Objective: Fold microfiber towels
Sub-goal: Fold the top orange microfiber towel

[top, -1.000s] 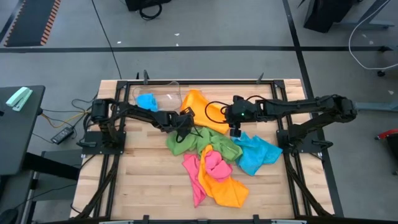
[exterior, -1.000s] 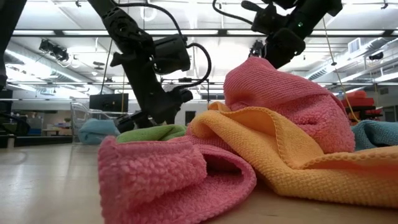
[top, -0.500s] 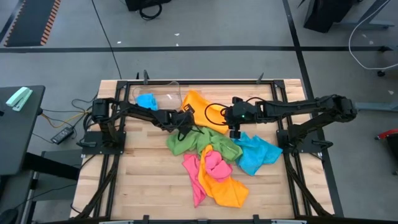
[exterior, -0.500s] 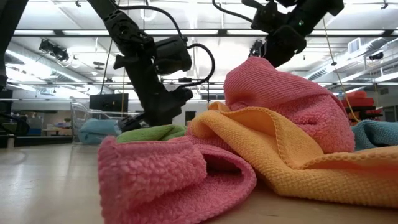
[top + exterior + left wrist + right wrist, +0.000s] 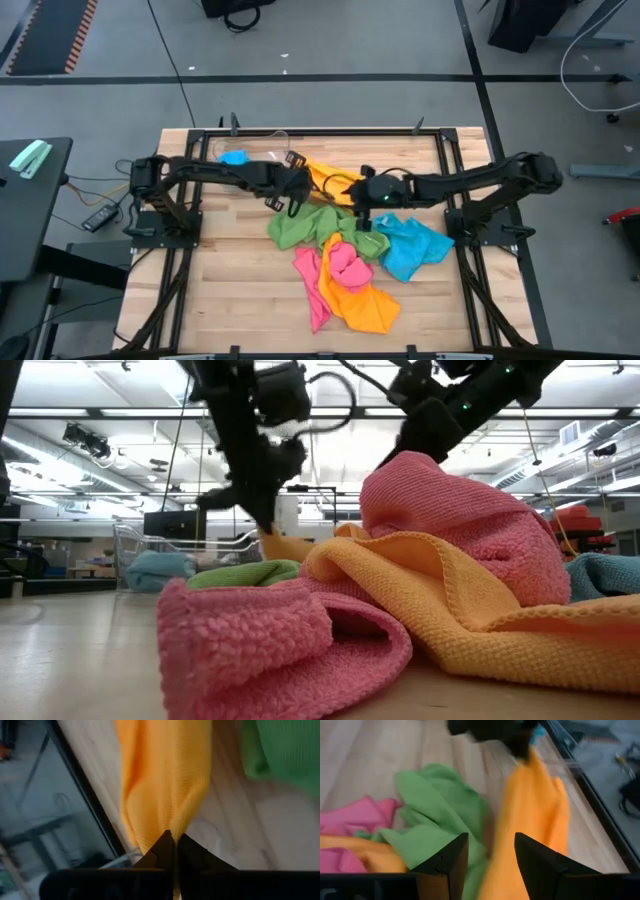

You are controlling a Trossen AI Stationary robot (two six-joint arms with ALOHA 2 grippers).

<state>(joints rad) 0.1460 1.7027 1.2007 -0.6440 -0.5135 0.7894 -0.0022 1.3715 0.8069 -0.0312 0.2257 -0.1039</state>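
An orange-yellow microfiber towel [image 5: 332, 180] lies at the far middle of the table, with my left gripper [image 5: 298, 182] shut on its left end. A green towel [image 5: 308, 226] sits just in front of it. Toward the near edge lie a pink towel [image 5: 345, 265] and a second orange towel [image 5: 362, 300]. A blue towel [image 5: 412, 248] lies to the right. My right gripper [image 5: 490, 852] hovers open over the green towel [image 5: 440, 815] and the orange towel [image 5: 535, 795], touching neither. My left gripper pinches a bunched end of the orange-yellow towel [image 5: 169, 826] between its two shut fingers. The fingers slant down from the table's left side. That end is lifted off the table and hangs in folds below the fingertips [image 5: 283, 546], while the rest of the towel lies on the table.
A clear plastic bin [image 5: 262, 148] at the far left holds another blue towel [image 5: 235, 157]. A black metal frame [image 5: 300, 131] runs round the table's edges. Bare wood shows at the near left [image 5: 240, 290].
My left gripper has shut on the orange-yellow towel's end, risen and rolled, lifting that end while the rest stays on the table. My right gripper has moved toward the table's left and near edges and sunk a little, staying open.
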